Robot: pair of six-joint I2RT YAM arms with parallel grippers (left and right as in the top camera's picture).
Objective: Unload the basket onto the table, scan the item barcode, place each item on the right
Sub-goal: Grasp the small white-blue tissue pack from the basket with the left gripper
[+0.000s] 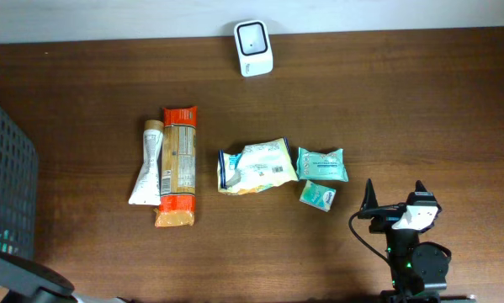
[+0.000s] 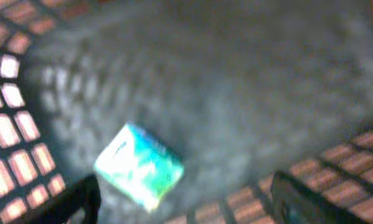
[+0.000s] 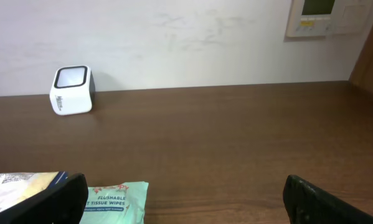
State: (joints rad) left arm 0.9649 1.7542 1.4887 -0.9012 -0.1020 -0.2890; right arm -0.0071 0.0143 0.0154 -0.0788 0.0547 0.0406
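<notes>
Though the left wrist view is badly blurred, it places the left gripper [image 2: 185, 190] inside the basket [image 1: 3, 160], which stands at the left edge of the tabletop [image 1: 420, 101]. Its fingers [image 2: 74, 199] stand wide apart with nothing between them. A green box [image 2: 139, 165] lies tilted on the basket floor, close beyond the left-hand finger; the blur does not allow a finding on contact.

Right of the basket and well apart from it, a white tube [image 1: 148, 164] lies lengthwise, near to far. Its right side touches an orange pack [image 1: 177, 166] lying parallel to it.

At mid-tabletop lies a crumpled snack bag [image 1: 256, 166], apart from the orange pack. Directly far of the bag, at the far edge, the white scanner [image 1: 253, 36] stands well apart from every item.

Just right of the bag lies a teal wipes pack [image 1: 322, 164], lying flat. Whether bag and pack touch cannot be told. A small box [image 1: 317, 195] sits just near of the wipes pack, close to its near edge.

Near and right of the small box, and apart from it, the right gripper [image 1: 395, 195] points toward the far side. Its fingers are spread wide and hold nothing. Its wrist view shows the scanner far left and the wipes pack at the lower left.
</notes>
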